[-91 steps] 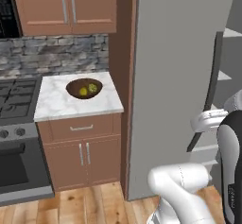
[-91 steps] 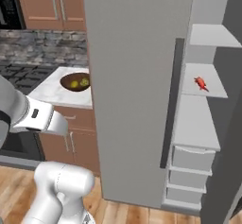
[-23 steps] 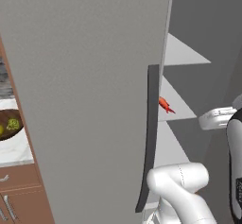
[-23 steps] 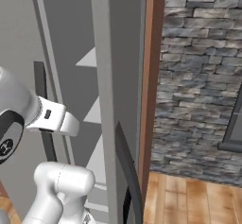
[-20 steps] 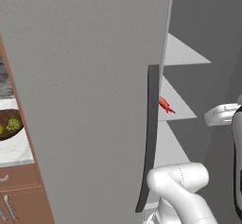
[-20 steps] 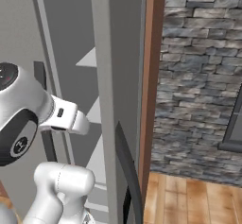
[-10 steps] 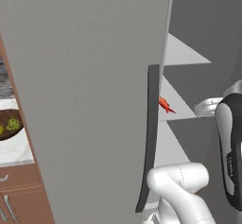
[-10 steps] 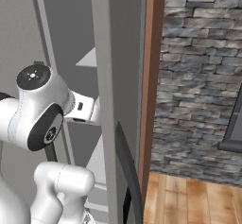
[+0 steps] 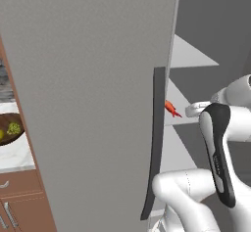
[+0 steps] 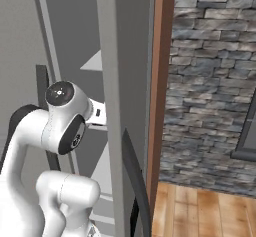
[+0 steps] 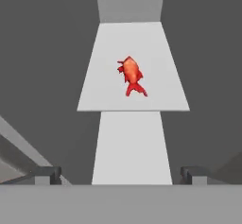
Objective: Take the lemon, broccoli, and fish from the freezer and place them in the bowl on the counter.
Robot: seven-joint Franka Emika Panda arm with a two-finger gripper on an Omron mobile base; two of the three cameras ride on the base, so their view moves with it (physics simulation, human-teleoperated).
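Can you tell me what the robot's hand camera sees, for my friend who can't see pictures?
A small red-orange fish lies alone on a white shelf inside the grey freezer, straight ahead of the camera. The open gripper is apart from the fish, its two dark fingertips at the bottom corners of the picture.
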